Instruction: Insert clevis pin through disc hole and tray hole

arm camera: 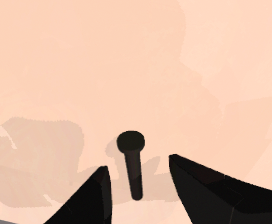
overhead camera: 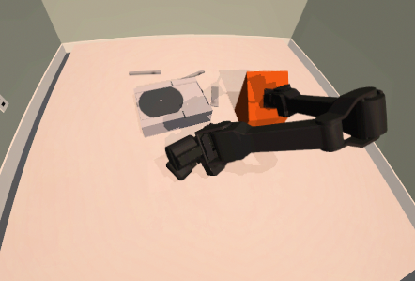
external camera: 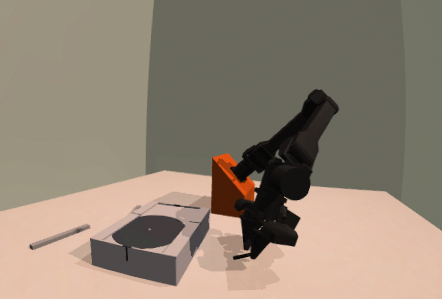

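Release wide around the pin (arm camera: pixel 133 172) — claw (overhead camera: pixel 180 168) (external camera: pixel 251 253) (arm camera: pixel 139 167) already parted, gripping nothing — then withdraw straight, without nudging its shank or head.

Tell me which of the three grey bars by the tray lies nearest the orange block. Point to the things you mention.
The grey bar (overhead camera: pixel 215 96) between the tray (overhead camera: pixel 199 97) (external camera: pixel 135 266) and orange block (overhead camera: pixel 278 81) (external camera: pixel 224 192); the other two lie off another side.

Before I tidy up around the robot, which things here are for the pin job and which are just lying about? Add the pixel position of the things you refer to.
For the job:
- steel tray (overhead camera: pixel 202 112) (external camera: pixel 135 266)
- disc (overhead camera: pixel 161 95) (external camera: pixel 145 237)
- clevis pin (arm camera: pixel 133 172), between the pincer's parted fingers

Apparently just about:
- orange wedge block (overhead camera: pixel 277 79) (external camera: pixel 225 197)
- loose bar (overhead camera: pixel 145 72) (external camera: pixel 60 237) beyond the tray
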`<state>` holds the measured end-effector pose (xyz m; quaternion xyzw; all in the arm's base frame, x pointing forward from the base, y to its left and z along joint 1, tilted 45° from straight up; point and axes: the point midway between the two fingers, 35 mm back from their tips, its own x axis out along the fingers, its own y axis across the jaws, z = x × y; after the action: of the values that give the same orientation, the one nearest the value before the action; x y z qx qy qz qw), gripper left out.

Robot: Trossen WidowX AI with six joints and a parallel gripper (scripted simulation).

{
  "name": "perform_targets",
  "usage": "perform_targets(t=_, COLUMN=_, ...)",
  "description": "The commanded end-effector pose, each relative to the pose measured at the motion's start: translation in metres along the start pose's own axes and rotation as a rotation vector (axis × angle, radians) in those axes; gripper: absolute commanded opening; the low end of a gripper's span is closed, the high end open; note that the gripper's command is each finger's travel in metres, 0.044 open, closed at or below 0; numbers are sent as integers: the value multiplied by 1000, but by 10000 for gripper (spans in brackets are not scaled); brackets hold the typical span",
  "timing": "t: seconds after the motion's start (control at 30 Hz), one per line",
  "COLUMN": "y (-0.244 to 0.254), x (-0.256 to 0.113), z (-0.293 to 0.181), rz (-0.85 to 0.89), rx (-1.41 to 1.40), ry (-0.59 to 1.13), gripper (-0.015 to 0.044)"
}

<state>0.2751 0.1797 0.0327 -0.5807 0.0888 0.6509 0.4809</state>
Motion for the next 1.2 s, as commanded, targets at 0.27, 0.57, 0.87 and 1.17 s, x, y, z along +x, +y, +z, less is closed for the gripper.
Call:
perform_targets(t=0.27, y=2, x=-1, z=0, rz=-8, rx=10, ry=71, gripper=160)
perform_targets(t=0.57, y=2, x=7, z=3, rz=-8, rx=10, ry=71, gripper=160)
perform_targets(t=0.87, y=2, x=7, z=3, rz=-8, rx=10, ry=71, gripper=160)
perform_targets(t=1.17, y=2, x=7, z=3, rz=-8, rx=10, ry=71, gripper=55)
